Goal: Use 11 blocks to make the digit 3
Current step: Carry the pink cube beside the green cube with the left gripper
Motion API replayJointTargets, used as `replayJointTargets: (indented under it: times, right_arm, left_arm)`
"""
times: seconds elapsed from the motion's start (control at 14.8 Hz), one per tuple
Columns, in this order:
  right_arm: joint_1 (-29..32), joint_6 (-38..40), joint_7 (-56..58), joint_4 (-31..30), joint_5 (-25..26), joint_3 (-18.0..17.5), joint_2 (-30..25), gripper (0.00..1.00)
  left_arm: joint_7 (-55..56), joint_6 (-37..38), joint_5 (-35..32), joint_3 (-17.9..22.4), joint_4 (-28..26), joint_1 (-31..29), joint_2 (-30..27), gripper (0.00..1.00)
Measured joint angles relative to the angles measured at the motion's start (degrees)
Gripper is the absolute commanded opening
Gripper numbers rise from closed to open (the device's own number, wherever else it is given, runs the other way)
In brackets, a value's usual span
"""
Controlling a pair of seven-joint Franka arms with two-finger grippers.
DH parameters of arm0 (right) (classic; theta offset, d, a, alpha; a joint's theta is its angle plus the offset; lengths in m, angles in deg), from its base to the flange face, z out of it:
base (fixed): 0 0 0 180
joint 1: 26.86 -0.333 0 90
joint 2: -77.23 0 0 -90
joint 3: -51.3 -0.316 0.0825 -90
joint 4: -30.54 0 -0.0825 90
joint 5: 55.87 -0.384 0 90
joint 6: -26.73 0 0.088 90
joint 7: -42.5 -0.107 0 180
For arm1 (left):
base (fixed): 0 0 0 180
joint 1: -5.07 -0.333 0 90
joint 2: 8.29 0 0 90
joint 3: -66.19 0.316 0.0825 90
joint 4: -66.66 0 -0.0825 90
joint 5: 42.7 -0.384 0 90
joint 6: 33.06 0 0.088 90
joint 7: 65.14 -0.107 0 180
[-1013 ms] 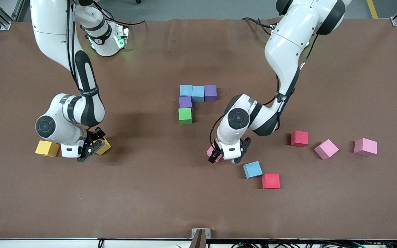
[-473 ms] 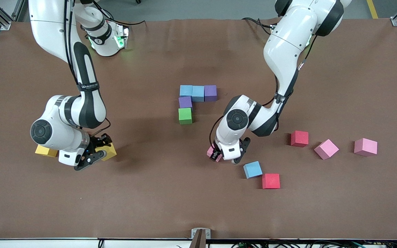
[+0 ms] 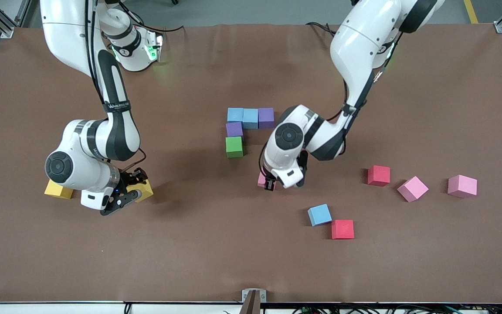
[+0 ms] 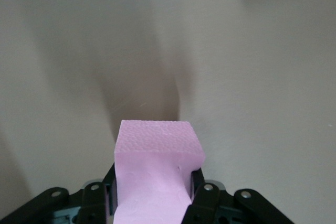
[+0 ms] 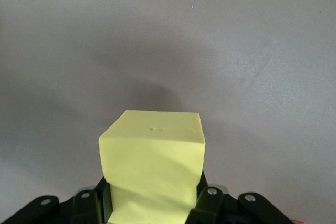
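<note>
Five blocks form a touching group mid-table: two light blue [image 3: 235, 114] [image 3: 250, 118], two purple [image 3: 266, 117] [image 3: 234, 129] and green [image 3: 234, 146]. My left gripper [image 3: 271, 183] is shut on the bright pink block [image 3: 261, 179] [image 4: 155, 150], just above the table beside the green block. My right gripper [image 3: 130, 197] is shut on the yellow block [image 3: 145, 190] [image 5: 155, 150], low over the right arm's end of the table. The orange block [image 3: 55, 190] lies partly hidden under the right arm. A light blue block [image 3: 319, 214] and two red blocks [image 3: 342, 229] [image 3: 378, 175] lie loose.
Two paler mauve-pink cubes [image 3: 412, 188] [image 3: 462, 186] sit toward the left arm's end of the table, beside the red block. A small bracket [image 3: 253, 296] sits at the table edge nearest the camera.
My left gripper shut on the bright pink block and carried it toward the green block. My right gripper shifted slightly toward the table's middle with the yellow block.
</note>
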Motion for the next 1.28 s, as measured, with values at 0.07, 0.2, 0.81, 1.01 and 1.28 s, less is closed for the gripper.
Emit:
replayJointTargets:
  times: [0.07, 0.2, 0.81, 1.01, 1.28]
  right_arm:
    - [-0.07, 0.12, 0.00, 0.01, 0.00, -0.03, 0.00, 0.19]
    - [-1.03, 0.52, -1.25, 0.05, 0.00, -0.08, 0.00, 0.20]
    - [-5.80, 0.62, -10.16, 0.69, 0.00, -0.14, 0.00, 0.20]
    - [-6.64, 0.62, -12.19, 0.73, 0.00, -0.22, 0.00, 0.20]
    - [-7.41, 0.62, -13.68, 0.78, 0.00, -0.22, 0.00, 0.20]
  left_arm:
    - [3.22, -1.45, 0.00, 0.02, -3.00, 0.96, -1.81, 0.08]
    - [8.83, -5.90, -0.65, 0.03, -10.16, 3.19, -5.45, 0.08]
    - [16.07, -9.67, -2.07, 0.23, -19.21, 5.98, -9.22, 0.08]
    - [19.94, -10.99, -2.09, 0.36, -18.76, 7.39, -8.10, 0.08]
    - [22.14, -11.15, -2.19, 0.45, -17.08, 7.58, -6.69, 0.08]
